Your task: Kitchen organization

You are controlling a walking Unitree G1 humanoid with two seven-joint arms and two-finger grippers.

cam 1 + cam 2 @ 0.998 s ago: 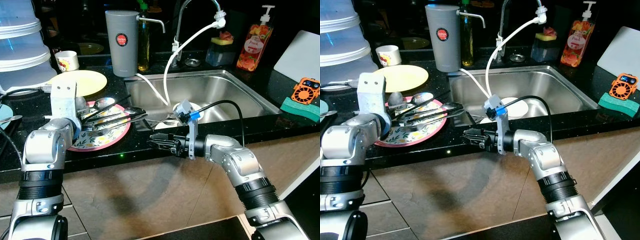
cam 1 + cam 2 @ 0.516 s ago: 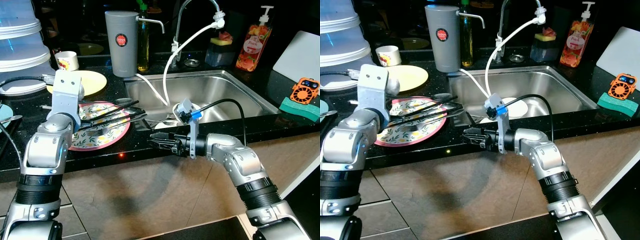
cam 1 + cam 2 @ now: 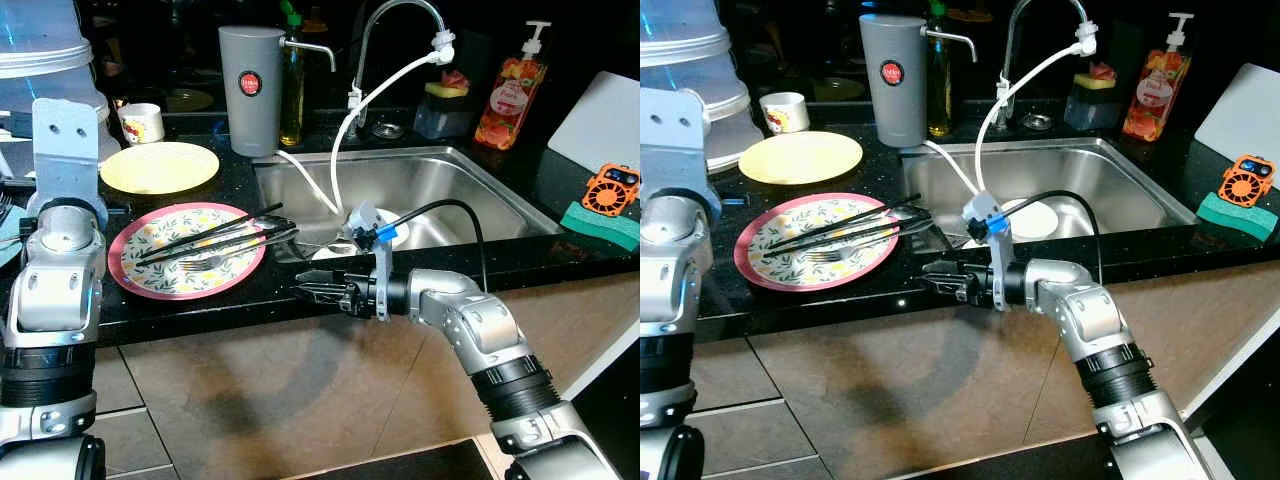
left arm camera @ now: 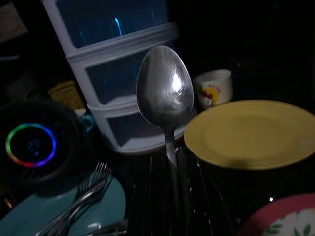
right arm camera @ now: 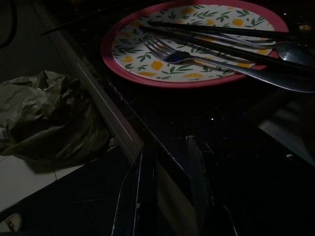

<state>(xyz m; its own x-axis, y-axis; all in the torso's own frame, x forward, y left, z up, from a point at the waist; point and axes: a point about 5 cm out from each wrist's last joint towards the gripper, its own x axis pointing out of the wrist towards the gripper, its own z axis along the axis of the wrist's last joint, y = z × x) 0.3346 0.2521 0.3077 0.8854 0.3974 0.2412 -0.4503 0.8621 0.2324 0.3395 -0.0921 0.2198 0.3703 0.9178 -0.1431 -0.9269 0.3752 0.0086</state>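
Observation:
My left gripper is shut on the handle of a silver spoon, held up to the left of the plates, in front of the stacked plastic drawers. A pink flowered plate lies on the black counter and carries black chopsticks and a fork. Behind it sits a bare yellow plate. My right gripper hangs level with the counter's front edge, right of the pink plate, its fingers slightly open and holding nothing.
The steel sink holds a white plate under the tap hose. A grey canister, a small cup, a soap bottle, an orange fan on a green sponge, and a teal plate with forks are nearby.
My left arm has lifted off the pink plate with a spoon and swung up and to the left. The right arm has stayed put. The camera shifted slightly.

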